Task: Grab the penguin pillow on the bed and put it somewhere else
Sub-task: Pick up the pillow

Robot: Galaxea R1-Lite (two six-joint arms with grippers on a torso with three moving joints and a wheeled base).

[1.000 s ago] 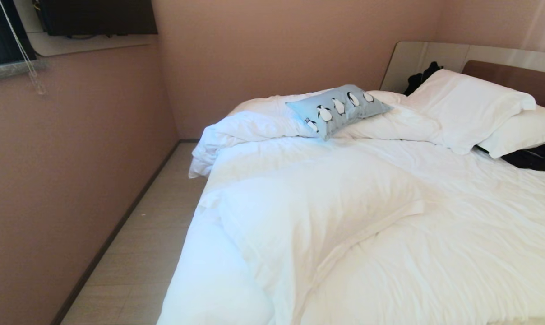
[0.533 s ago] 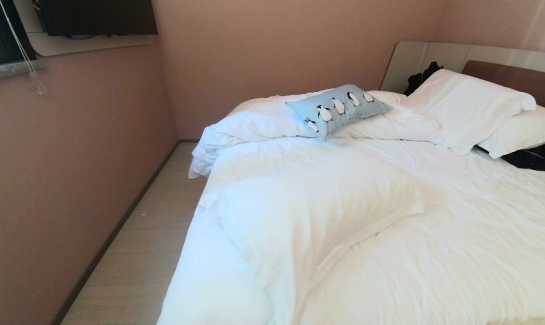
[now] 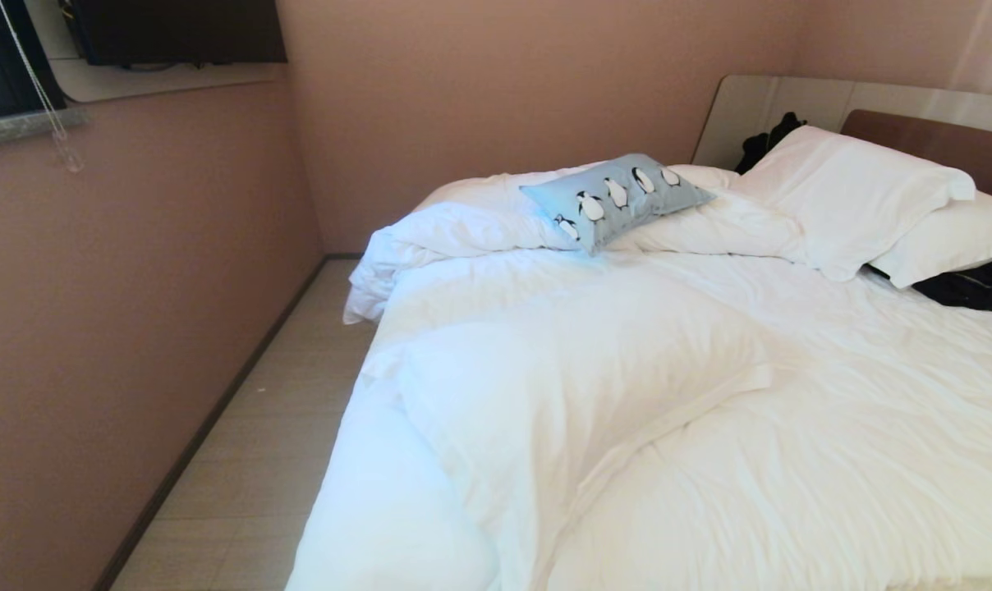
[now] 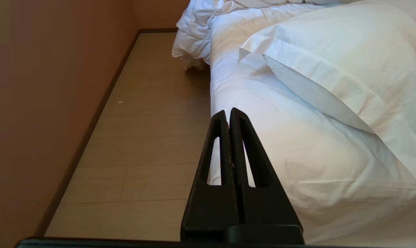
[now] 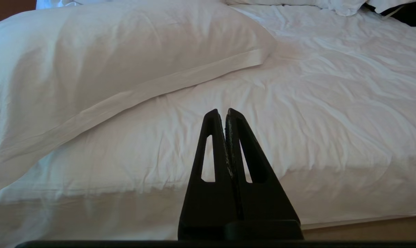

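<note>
Left gripper [image 4: 227, 112]: fingers pressed together, empty, poised off the near left edge of the bed [image 3: 709, 460], above the floor [image 4: 149, 137]. Right gripper [image 5: 221, 112]: fingers likewise closed on nothing, facing the rumpled duvet [image 5: 297, 113] at the near side. Neither arm appears in the head view. Penguin pillow [image 3: 615, 199] lies far across the bed on bunched duvet, left of the white pillows [image 3: 849, 193] by the headboard [image 3: 931, 135].

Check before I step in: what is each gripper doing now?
Left gripper: shut, empty, beside the bed.
Right gripper: shut, empty.
</note>
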